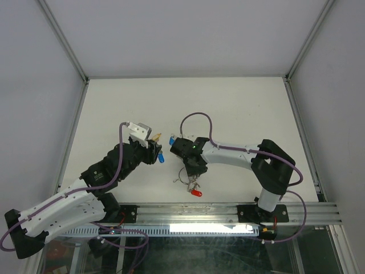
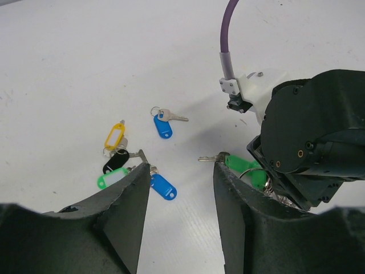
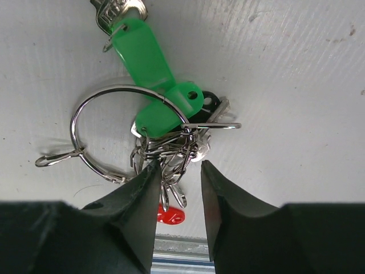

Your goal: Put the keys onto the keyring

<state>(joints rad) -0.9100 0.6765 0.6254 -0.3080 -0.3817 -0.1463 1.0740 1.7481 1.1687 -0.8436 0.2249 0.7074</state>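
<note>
My right gripper (image 3: 178, 168) is open and hangs just over the keyring (image 3: 80, 149), a thin silver ring lying flat on the white table. Bunched on it are two green tags (image 3: 149, 71), a black cap (image 3: 211, 103) and a tangle of small wire loops (image 3: 171, 149). Its left finger (image 3: 142, 188) touches those loops, and a red cap (image 3: 171, 216) lies beyond. My left gripper (image 2: 181, 168) is open above the table with nothing between its fingers. Loose keys lie ahead of it: a blue tag (image 2: 163, 186) by its left fingertip, another blue one (image 2: 163, 125), plus yellow (image 2: 114, 136), black (image 2: 116, 161) and green (image 2: 111, 178).
From above, the two grippers (image 1: 155, 149) (image 1: 191, 170) are close together near the table's front middle, the keyring bunch (image 1: 188, 181) and red cap (image 1: 196, 193) just before the aluminium rail (image 1: 228, 212). The right arm's wrist (image 2: 311, 142) fills the right of the left wrist view.
</note>
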